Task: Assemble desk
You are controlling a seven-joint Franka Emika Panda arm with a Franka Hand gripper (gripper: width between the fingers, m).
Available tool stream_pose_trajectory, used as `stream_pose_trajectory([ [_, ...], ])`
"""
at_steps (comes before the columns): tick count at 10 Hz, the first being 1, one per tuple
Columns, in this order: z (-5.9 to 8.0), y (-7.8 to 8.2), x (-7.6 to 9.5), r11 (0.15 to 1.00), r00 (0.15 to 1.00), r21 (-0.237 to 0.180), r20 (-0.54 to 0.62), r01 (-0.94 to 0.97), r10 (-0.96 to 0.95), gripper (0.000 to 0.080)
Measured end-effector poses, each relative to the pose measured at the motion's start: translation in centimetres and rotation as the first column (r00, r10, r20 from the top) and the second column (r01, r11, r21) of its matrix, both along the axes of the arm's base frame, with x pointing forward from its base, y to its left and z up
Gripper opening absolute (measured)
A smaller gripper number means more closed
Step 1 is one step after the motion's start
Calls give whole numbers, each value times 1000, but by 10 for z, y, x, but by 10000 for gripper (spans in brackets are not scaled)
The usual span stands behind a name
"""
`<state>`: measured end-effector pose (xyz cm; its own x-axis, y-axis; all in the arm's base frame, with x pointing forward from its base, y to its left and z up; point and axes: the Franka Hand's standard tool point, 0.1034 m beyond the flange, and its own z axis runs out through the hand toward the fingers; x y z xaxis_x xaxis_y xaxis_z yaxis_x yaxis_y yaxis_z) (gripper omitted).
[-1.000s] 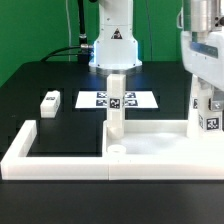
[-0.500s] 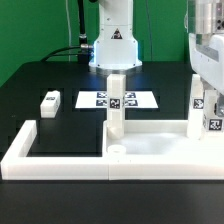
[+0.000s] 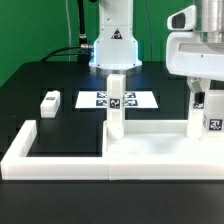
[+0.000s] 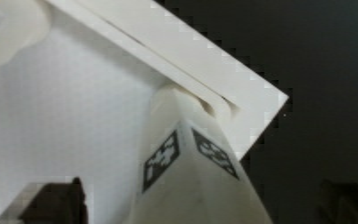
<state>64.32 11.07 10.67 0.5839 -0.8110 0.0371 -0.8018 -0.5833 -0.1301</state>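
Note:
The white tabletop (image 3: 150,145) lies flat at the exterior view's right. One tagged leg (image 3: 116,105) stands upright on its far-left corner. A second tagged leg (image 3: 211,112) stands at its right end. My gripper (image 3: 205,100) hangs over this second leg with a finger on each side. In the wrist view the leg (image 4: 202,160) rises between my dark fingers (image 4: 51,200), and bare tabletop (image 4: 69,120) shows in the left gap and black table in the right, so the gripper (image 4: 197,205) is open. A third leg (image 3: 50,101) lies loose on the black table at the left.
The long white U-shaped border frame (image 3: 40,165) runs along the front and left, with the tabletop pushed against it. The marker board (image 3: 115,99) lies flat behind the middle leg. The arm's base (image 3: 115,45) stands at the back.
My hand has turned above the right leg, so more of the wrist shows at the top. The leg and the other parts have not moved.

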Motion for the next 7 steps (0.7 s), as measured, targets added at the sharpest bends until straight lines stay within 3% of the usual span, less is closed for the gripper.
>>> stream_pose_trajectory([
  [1, 0, -1, 0, 999, 999, -10, 1, -52, 52, 649],
  [2, -1, -5, 2, 951, 953, -64, 0, -302, 303, 649],
  [3, 0, -3, 5, 909, 911, -72, 0, -411, 412, 649],
  [4, 6, 4, 11, 892, 894, -76, 9, -446, 448, 649],
  [6, 5, 1, 11, 899, 901, -79, 11, -431, 433, 649],
  [7, 5, 1, 11, 899, 901, -79, 11, -431, 433, 527],
])
